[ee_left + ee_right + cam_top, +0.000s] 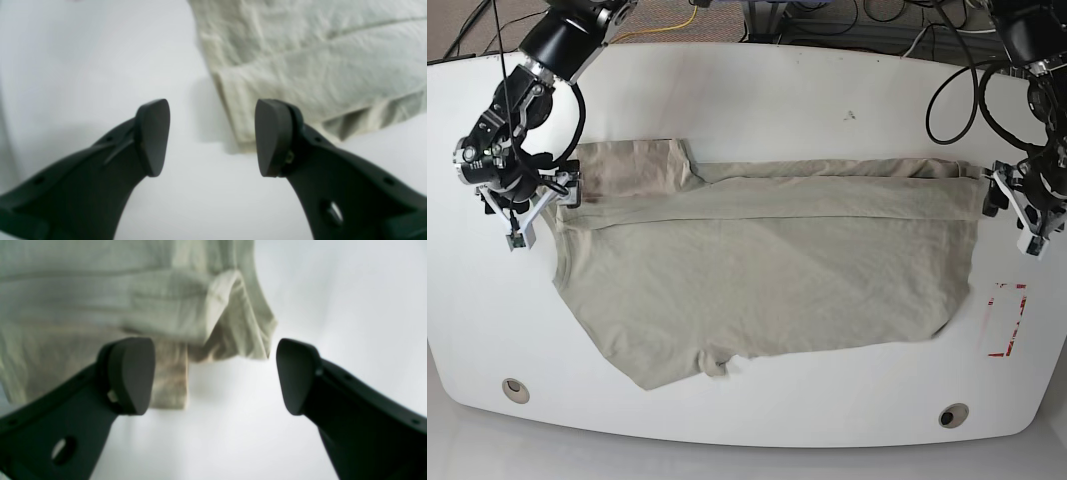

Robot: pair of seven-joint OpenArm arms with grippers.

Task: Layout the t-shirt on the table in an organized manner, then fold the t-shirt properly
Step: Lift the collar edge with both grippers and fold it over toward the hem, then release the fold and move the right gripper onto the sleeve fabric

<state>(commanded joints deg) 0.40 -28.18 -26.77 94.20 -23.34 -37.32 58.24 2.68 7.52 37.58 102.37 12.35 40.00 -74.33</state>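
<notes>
Presently: t-shirt (pixel 767 275), beige-grey, plain, wrinkled, lying flat across the middle of the white table (pixel 757 90), far long edge folded over toward the near side, one sleeve showing at its far corner. Left gripper (pixel 212 136) spread, empty, beside one end; right gripper (pixel 215 375) spread, empty, at the other

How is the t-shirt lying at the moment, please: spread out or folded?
Partly folded. The t-shirt lies on the table with its far long edge turned over in one lengthwise fold; the rest is spread flat.
</notes>
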